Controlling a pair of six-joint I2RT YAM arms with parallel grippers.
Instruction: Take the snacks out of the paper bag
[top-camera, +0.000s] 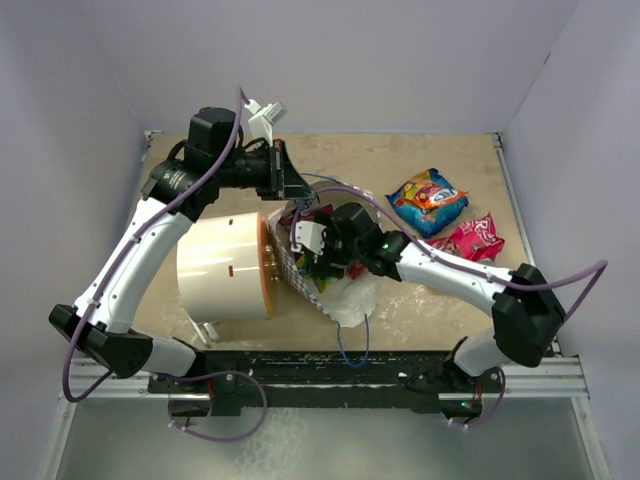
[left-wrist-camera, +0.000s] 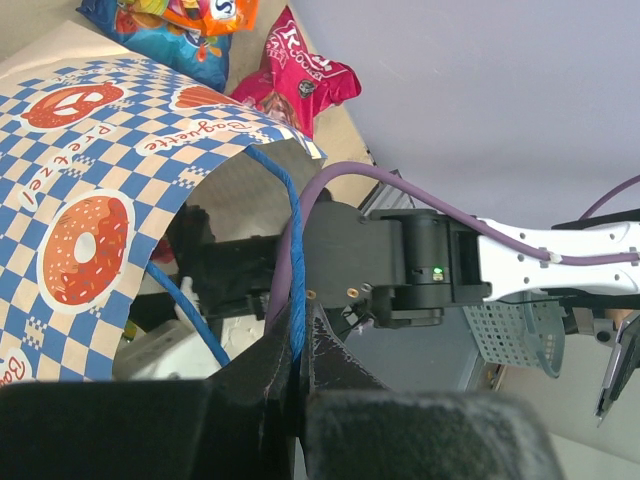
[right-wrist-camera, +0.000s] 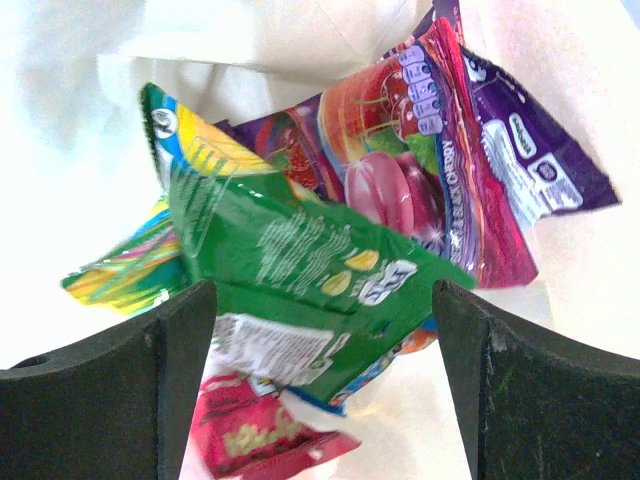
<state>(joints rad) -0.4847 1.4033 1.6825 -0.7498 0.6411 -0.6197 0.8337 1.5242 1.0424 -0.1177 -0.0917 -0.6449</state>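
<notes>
The paper bag (top-camera: 345, 295) stands upright in mid-table, its blue-and-white checkered outside (left-wrist-camera: 80, 200) close up in the left wrist view. My left gripper (left-wrist-camera: 295, 370) is shut on the bag's blue cord handle (left-wrist-camera: 291, 250), holding the mouth up. My right gripper (right-wrist-camera: 325, 400) is open inside the bag, a finger (right-wrist-camera: 120, 390) on either side of a green snack packet (right-wrist-camera: 290, 260). Purple (right-wrist-camera: 525, 150), cherry-printed (right-wrist-camera: 400, 170) and red (right-wrist-camera: 250, 435) packets lie around it. Out on the table lie a blue-and-orange packet (top-camera: 428, 200) and a pink packet (top-camera: 470, 238).
A big white cylinder with a tan face (top-camera: 225, 267) lies just left of the bag, against it. The right arm (left-wrist-camera: 420, 265) reaches across the bag's mouth. Grey walls close in the table at the back and both sides.
</notes>
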